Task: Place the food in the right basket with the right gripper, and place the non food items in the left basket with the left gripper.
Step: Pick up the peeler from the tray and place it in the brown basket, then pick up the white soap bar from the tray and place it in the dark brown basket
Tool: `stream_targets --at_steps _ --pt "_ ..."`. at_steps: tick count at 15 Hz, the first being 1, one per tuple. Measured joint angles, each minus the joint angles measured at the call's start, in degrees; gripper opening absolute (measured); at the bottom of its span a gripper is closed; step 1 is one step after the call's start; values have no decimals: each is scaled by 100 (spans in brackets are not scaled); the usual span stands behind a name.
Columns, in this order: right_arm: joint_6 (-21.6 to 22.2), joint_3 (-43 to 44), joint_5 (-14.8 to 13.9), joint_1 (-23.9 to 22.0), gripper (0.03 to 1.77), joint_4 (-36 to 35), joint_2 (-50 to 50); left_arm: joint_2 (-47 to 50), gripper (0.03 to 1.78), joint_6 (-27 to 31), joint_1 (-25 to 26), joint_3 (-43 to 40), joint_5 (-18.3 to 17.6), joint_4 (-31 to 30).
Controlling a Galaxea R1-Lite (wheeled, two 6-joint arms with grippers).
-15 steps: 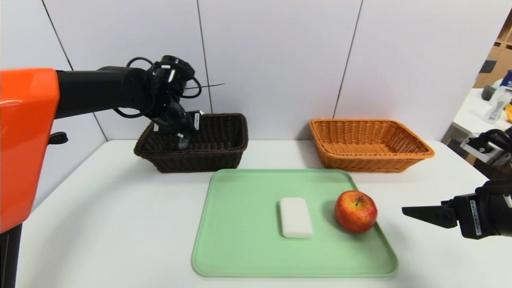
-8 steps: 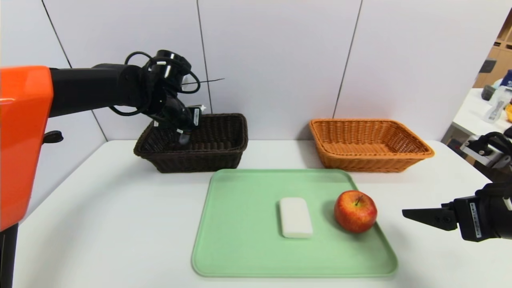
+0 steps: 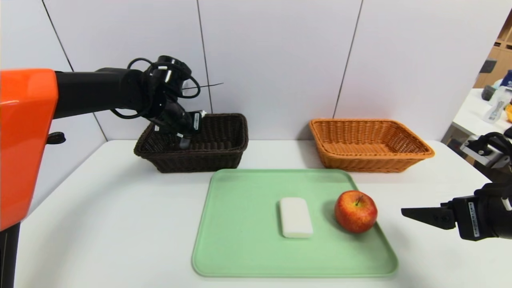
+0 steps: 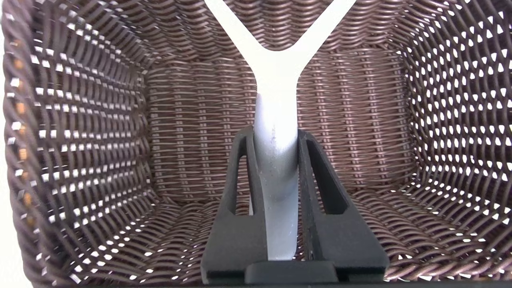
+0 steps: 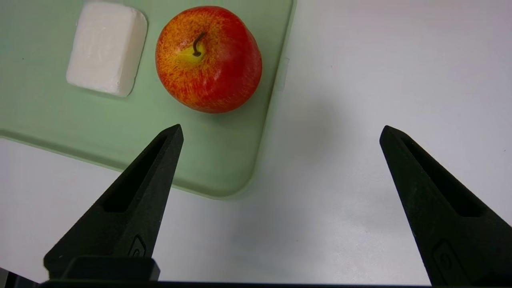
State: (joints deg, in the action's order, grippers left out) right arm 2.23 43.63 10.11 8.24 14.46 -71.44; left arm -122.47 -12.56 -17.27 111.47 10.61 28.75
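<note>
My left gripper [image 3: 185,138] hangs inside the dark brown left basket [image 3: 224,158], shut on a white Y-shaped tool [image 4: 277,68]. The tool's stem is clamped between the jaws, and its fork points up, away from the basket floor [image 4: 192,160]. A red apple [image 3: 355,211] and a white soap-like bar [image 3: 296,217] lie on the green tray [image 3: 240,244]. My right gripper [image 3: 412,212] hovers open just right of the tray, with the apple [image 5: 209,60] ahead of its fingertips and nothing between them. The orange right basket [image 3: 372,162] stands behind the tray.
The two baskets stand side by side against the back wall, with a gap between them. The tray's corner [image 5: 224,180] lies just below my right gripper's [image 5: 282,132] left finger. A side table with clutter [image 3: 494,106] stands at the far right.
The left arm rose slightly over the dark basket and has come back down to about where it was, still shut on the white tool. The right gripper has barely shifted.
</note>
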Motion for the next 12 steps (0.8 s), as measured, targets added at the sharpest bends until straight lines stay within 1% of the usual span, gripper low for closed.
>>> stream_targets --at_steps 2,4,5,8,10,12 --pt "2 -30 2 0 170 -13 0 -11 60 -9 -6 0 -17 -9" --pt "7 -50 0 -1 170 -21 -2 -24 86 -15 -4 7 -17 -24" --pt "5 -55 0 -1 170 -21 -2 -30 95 -17 0 11 -13 -30" --pt "5 -57 0 -4 170 -21 0 6 119 -17 -9 51 -16 -30" --pt "5 -55 0 -12 170 -29 2 138 131 -17 -41 55 -16 -20" --pt "13 -50 0 -23 170 -33 16 386 140 -37 -232 -9 -11 17"
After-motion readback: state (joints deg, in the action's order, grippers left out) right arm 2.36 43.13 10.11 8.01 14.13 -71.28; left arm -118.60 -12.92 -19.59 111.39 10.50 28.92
